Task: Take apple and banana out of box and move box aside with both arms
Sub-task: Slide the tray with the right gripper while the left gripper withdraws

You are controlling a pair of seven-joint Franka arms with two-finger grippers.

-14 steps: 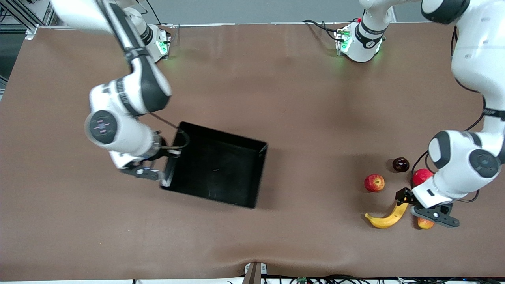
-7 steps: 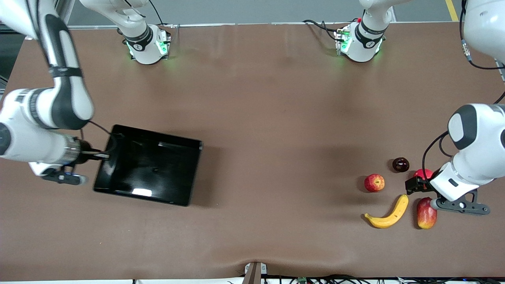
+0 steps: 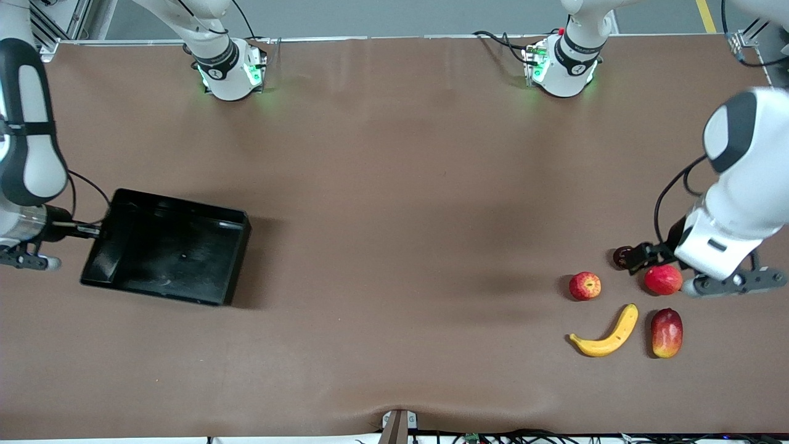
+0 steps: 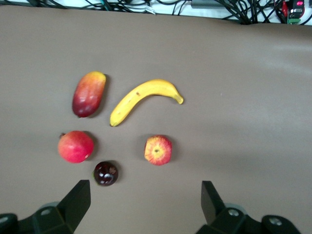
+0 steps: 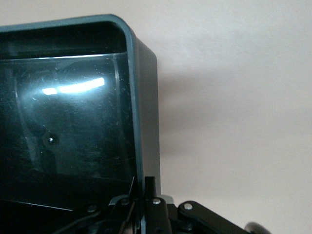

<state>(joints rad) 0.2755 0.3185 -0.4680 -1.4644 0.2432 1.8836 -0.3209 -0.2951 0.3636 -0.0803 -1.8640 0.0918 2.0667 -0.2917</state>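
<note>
The black box (image 3: 166,246) hangs by one short wall near the right arm's end of the table. My right gripper (image 3: 97,232) is shut on that wall (image 5: 137,122), pinching it between its fingers (image 5: 152,192). The yellow banana (image 3: 607,339) (image 4: 144,95) and the small red apple (image 3: 584,285) (image 4: 158,149) lie on the table near the left arm's end. My left gripper (image 3: 644,254) (image 4: 145,185) hovers open over that group of fruit, above the spot between the apple and a dark round fruit. It holds nothing.
A red-yellow mango (image 3: 666,333) (image 4: 88,93) lies beside the banana. A round red fruit (image 3: 662,279) (image 4: 75,146) and a small dark-maroon fruit (image 3: 621,256) (image 4: 106,173) sit just under my left hand. Brown mat covers the table between box and fruit.
My right arm has carried the box from mid-table toward its own end. My left gripper has drawn back from the banana and mango toward the dark fruit, still open.
</note>
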